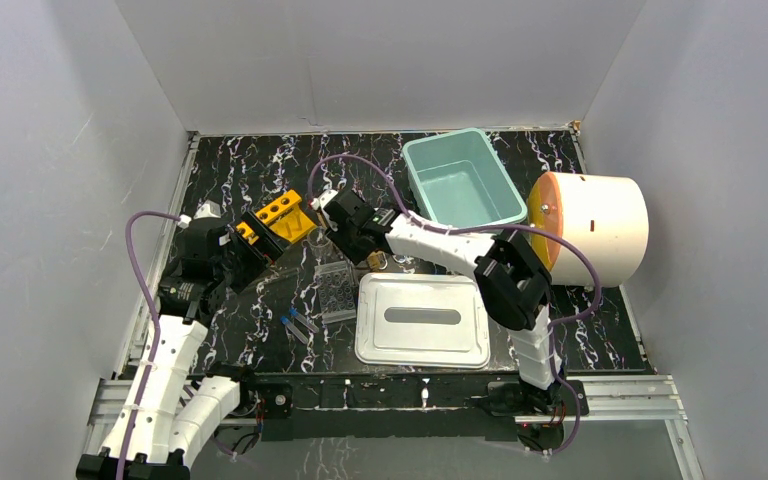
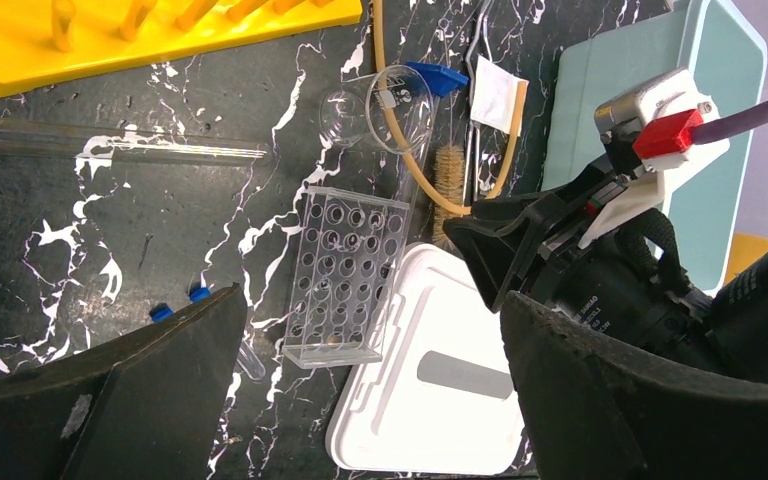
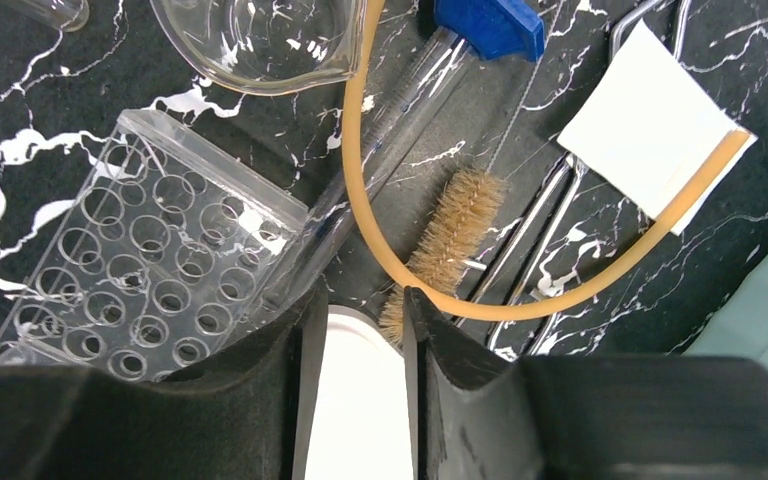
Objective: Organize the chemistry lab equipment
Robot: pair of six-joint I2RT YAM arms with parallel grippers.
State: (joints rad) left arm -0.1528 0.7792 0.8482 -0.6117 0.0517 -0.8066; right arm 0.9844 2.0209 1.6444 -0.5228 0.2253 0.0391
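While our right pincer (image 3: 365,300) hovers slightly open and empty over the amber tubing (image 3: 347,130) looped beside the brush (image 3: 455,225) on the tabletop (image 3: 80,60), we judge grasping it comes next, needing the jaws only to close.

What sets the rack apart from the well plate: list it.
The rack is opaque yellow-orange; the well plate is clear. The rack shows a few large holes; the well plate has many small wells. The rack sits farther back on the left; the well plate lies beside the white lid. Both are holed and rectangular.
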